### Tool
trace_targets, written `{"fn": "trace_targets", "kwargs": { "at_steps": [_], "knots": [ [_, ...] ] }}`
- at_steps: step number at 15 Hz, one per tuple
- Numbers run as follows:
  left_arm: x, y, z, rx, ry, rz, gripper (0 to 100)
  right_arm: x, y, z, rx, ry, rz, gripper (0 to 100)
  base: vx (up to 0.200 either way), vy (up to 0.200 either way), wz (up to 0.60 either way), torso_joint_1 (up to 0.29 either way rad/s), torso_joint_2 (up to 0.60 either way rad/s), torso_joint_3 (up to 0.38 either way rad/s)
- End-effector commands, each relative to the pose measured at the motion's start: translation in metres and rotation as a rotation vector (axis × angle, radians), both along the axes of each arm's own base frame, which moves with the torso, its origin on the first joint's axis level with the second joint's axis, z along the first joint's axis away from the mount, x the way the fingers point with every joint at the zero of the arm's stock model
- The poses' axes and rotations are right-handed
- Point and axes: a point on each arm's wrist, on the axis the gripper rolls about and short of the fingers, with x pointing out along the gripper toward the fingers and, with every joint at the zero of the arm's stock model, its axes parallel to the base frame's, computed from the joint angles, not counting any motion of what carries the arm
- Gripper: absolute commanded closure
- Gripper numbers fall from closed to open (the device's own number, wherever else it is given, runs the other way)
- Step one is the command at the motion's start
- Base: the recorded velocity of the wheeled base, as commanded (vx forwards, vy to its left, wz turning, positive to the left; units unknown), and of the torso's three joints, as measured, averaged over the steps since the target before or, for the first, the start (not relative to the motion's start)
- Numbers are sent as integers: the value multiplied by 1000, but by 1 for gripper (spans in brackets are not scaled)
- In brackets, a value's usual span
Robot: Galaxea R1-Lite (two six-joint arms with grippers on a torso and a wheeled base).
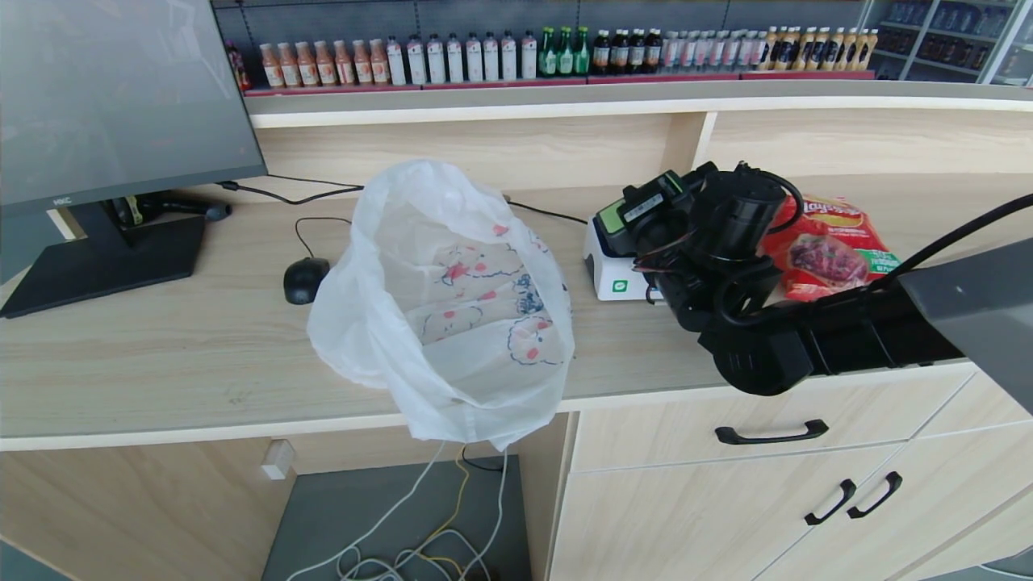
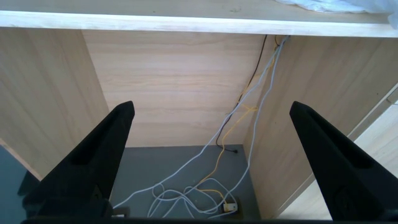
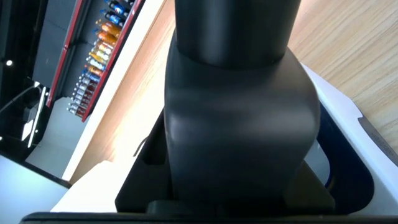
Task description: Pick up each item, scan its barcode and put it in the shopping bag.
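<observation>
A white shopping bag (image 1: 452,307) stands open on the wooden counter (image 1: 161,355), with a red and blue print on it. To its right sits a white and green barcode scanner (image 1: 611,274). My right gripper (image 1: 654,222) hovers just over that scanner, and a red snack bag (image 1: 831,250) lies behind the arm. In the right wrist view a bulky black shape (image 3: 239,124) blocks the camera above the scanner's white body (image 3: 348,149). My left gripper (image 2: 211,109) hangs open and holds nothing, below the counter edge (image 2: 186,23), facing the kneehole.
A monitor (image 1: 113,97) on a black stand, a mouse (image 1: 305,279) and a black handheld device (image 1: 169,208) occupy the counter's left. Bottles (image 1: 524,52) line a shelf behind. Drawers with black handles (image 1: 771,436) are under the right side. Loose cables (image 2: 205,193) lie in the kneehole.
</observation>
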Motion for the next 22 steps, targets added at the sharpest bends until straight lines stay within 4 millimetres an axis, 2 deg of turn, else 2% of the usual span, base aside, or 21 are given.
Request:
{"fn": "trace_targets", "kwargs": {
  "at_steps": [1,5,9,12,18,20,22],
  "knots": [
    [0,0,0,0,0,0,0,0,0,-1,-1,2,1,100,0,0,0,0,0,0],
    [0,0,0,-1,0,0,0,0,0,0,-1,-1,-1,100,0,0,0,0,0,0],
    [0,0,0,-1,0,0,0,-6,-2,14,13,-31,5,100,0,0,0,0,0,0],
    [0,0,0,0,0,0,0,-28,-1,45,-26,-103,19,100,0,0,0,0,0,0],
    [0,0,0,0,0,-1,0,-88,2,104,-151,-256,48,100,0,0,0,0,0,0],
    [0,0,0,0,0,-1,0,-109,-2,109,-183,-264,64,100,0,0,0,0,0,0],
    [0,0,0,0,0,-1,0,-126,-13,97,-279,-271,71,100,0,0,0,0,0,0]
  ]
}}
